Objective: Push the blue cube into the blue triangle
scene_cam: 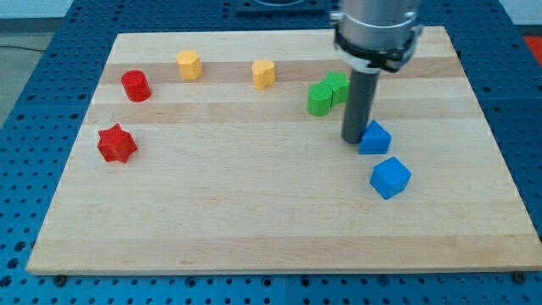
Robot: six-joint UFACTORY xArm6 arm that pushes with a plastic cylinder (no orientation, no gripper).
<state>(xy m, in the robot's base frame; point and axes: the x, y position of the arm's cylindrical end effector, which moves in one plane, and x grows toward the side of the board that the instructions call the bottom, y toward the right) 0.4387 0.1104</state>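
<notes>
Blue cube (390, 178): sitting on the tabletop (254, 212) toward the view's right, below and slightly right of the blue triangle (374, 138), a narrow gap showing between them. Push direction required, by my judgement: toward the view's top and a little left.

My tip (353, 140): resting just left of the triangle, apparently touching its left side, and lying up-left of the cube, so on the wrong side for that push. It is needing to get to the cube's lower right first, skirting both blue blocks.

Gripper: none fitted, only the rod.

Green blocks (326, 95): two, crowding together just above-left of the rod, near the triangle.

Yellow blocks (189, 64) and (263, 74): lying near the top edge, well apart.

Red cylinder (135, 85), red star (116, 143): lying far left, out of the way.
</notes>
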